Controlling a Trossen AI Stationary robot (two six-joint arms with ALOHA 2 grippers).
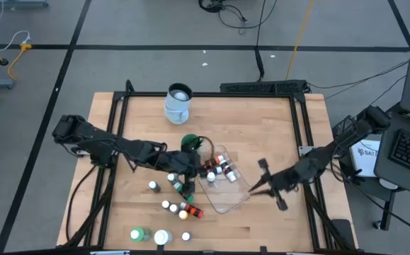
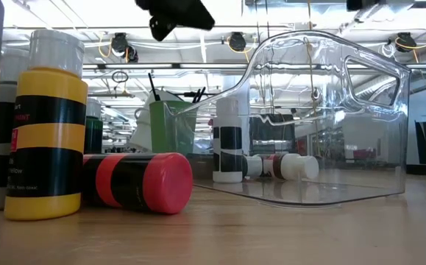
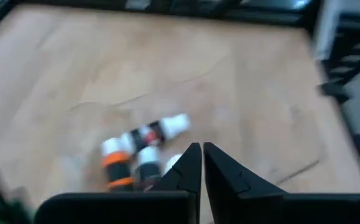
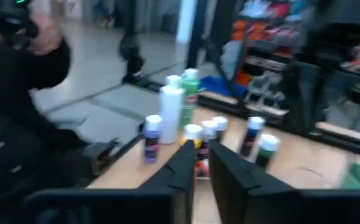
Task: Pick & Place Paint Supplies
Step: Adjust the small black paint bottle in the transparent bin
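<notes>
Several small white-capped paint bottles [image 1: 219, 168] lie in the clear plastic tub [image 1: 227, 200]; the left wrist view shows them [image 3: 143, 140] below my fingers. More bottles [image 1: 180, 207] stand or lie on the table to the tub's left, one yellow [image 2: 47, 140] upright, one red [image 2: 135, 182] on its side. A green bottle [image 1: 137, 234] and a white jar [image 1: 162, 237] stand at the near edge. My left gripper [image 1: 192, 172] hovers shut over the tub's left end, holding nothing [image 3: 202, 148]. My right gripper [image 1: 253, 188] hangs right of the tub, fingers a little apart [image 4: 201, 152], empty.
A pale jug [image 1: 178, 103] stands at the far middle. A green container [image 1: 190, 142] with dark brushes [image 2: 154, 85] stands behind the tub's left end. Bare wood lies to the right of the tub and along the far side. A black frame [image 1: 300, 120] borders the table.
</notes>
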